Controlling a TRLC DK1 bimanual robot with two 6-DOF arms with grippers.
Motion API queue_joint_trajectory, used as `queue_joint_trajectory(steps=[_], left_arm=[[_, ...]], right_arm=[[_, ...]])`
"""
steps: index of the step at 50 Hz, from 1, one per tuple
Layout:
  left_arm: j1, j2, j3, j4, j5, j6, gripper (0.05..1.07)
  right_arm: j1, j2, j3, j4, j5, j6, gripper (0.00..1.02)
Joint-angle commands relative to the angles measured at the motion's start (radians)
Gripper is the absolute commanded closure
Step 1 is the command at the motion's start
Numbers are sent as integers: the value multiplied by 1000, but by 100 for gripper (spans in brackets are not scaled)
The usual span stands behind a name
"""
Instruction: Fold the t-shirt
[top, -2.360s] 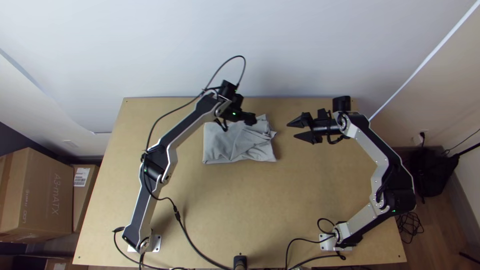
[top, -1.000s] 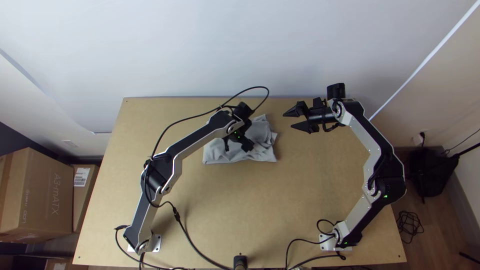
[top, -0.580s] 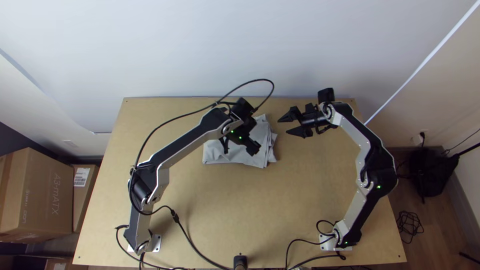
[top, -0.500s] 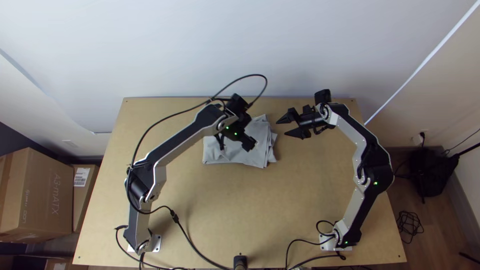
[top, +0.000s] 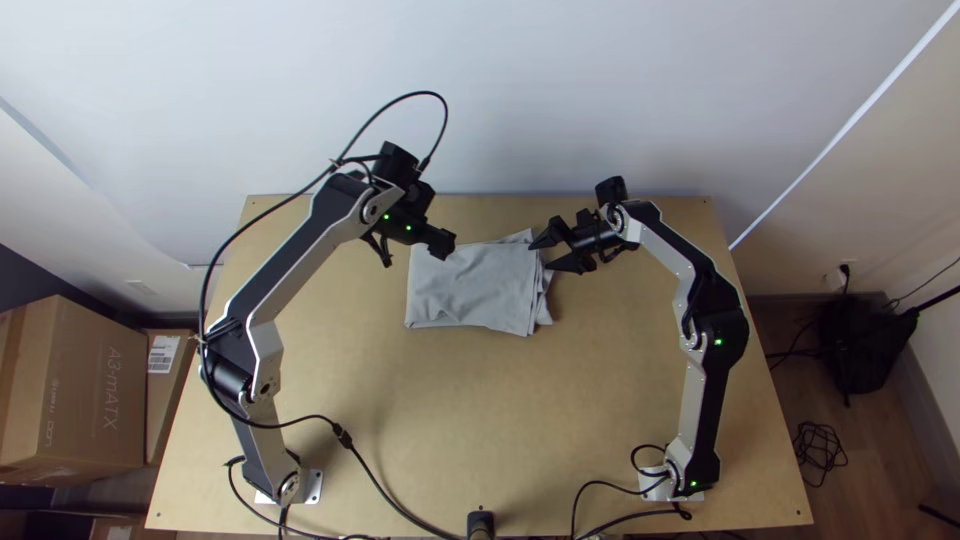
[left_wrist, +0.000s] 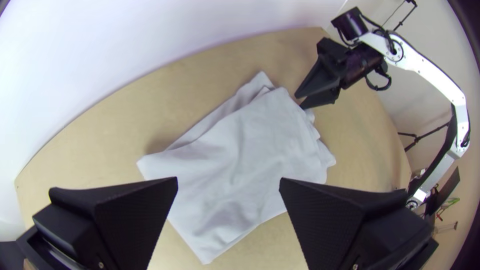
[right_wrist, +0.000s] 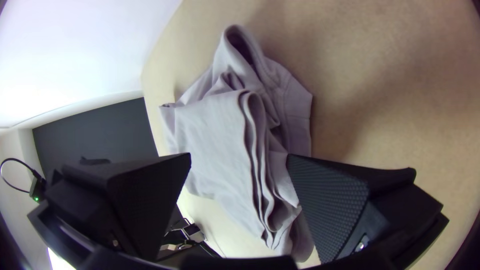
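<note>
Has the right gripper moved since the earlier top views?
Yes: in the top view, the right gripper has moved left, away from the table's right edge.

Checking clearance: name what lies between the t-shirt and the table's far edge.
Past the t-shirt lies bare wooden tabletop, seen in the top view; the left arm's wrist hangs over the stretch's left end.

The left arm (top: 300, 240) bends at its elbow, the left hand (top: 443, 243) spread wide; the right arm (top: 715, 325) bends too, the right hand (top: 540, 257) angled inward, likewise spread.
</note>
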Motion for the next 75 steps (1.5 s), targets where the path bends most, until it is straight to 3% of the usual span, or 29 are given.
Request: queue_joint_trajectory(steps=[1, 12, 29, 38, 48, 50, 51, 55, 56, 57, 60, 67, 75], left_arm=[[30, -65, -35, -15, 4, -3, 10], [105, -119, -52, -27, 2, 9, 10], [205, -171, -66, -58, 4, 40, 10], [243, -197, -97, -58, 5, 47, 10], [266, -215, -105, -61, 7, 55, 10], [269, -217, -105, -62, 7, 55, 10], [269, -218, -105, -62, 8, 55, 10], [271, -222, -106, -64, 7, 57, 10], [271, -223, -106, -64, 7, 57, 10], [272, -223, -106, -64, 7, 58, 10], [274, -226, -106, -65, 7, 60, 10], [281, -234, -106, -65, 7, 61, 10], [292, -241, -106, -71, 8, 60, 10]], right_arm=[[19, 58, 54, -44, 9, -29, 30], [57, 112, 148, -131, 31, -98, 100], [63, 178, 360, -135, 45, -92, 100], [59, 274, 565, -190, 49, -42, 100], [59, 339, 588, -119, 118, -3, 100], [57, 357, 588, -113, 141, 0, 95], [57, 366, 588, -113, 152, 1, 86], [56, 380, 577, -113, 187, 6, 20], [54, 380, 574, -113, 196, 6, 9], [53, 380, 570, -113, 209, 6, 5], [36, 365, 553, -110, 238, 9, 4], [-6, 296, 478, -82, 238, 1, 4], [-29, 225, 384, -96, 175, -55, 4]])
